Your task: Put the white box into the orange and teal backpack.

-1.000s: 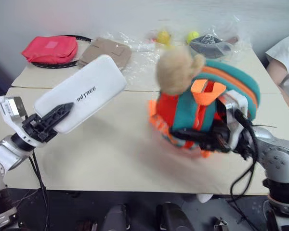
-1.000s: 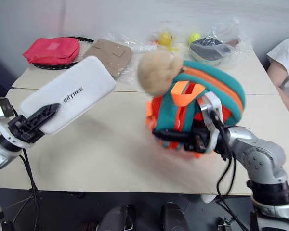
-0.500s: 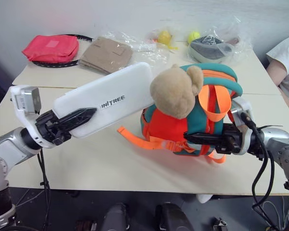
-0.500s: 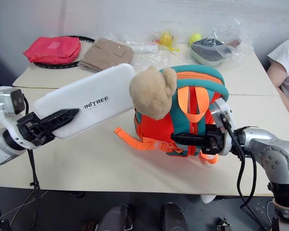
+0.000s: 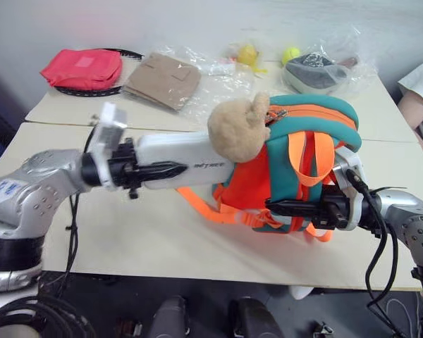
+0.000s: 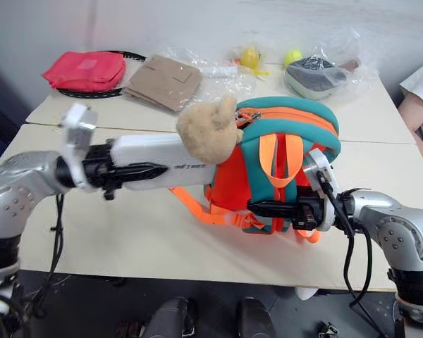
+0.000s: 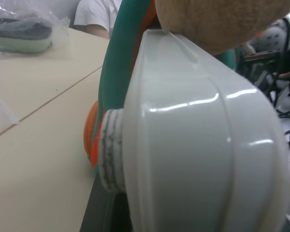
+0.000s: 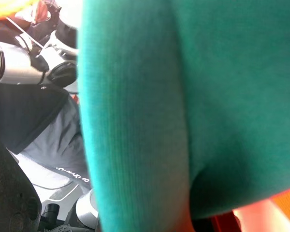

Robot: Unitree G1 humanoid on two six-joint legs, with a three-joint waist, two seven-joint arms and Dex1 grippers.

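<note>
Where two tan tables (image 5: 162, 232) abut, the orange and teal backpack (image 5: 296, 169) stands.

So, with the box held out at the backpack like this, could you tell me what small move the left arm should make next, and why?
Probably push the white box a little further right into the open side of the orange and teal backpack, then let go. The left gripper holds the box level, its far end tucked under the plush head inside the bag's opening, while the right gripper steadies the backpack from the other side.

White box partly in the backpack, seen along the left arm.
The glossy white box (image 7: 203, 145) meets the teal-trimmed backpack (image 7: 121, 63) beneath its tan plush head (image 7: 222, 19); a bagged shoe (image 7: 19, 34) lies on the table (image 7: 34, 145).
</note>
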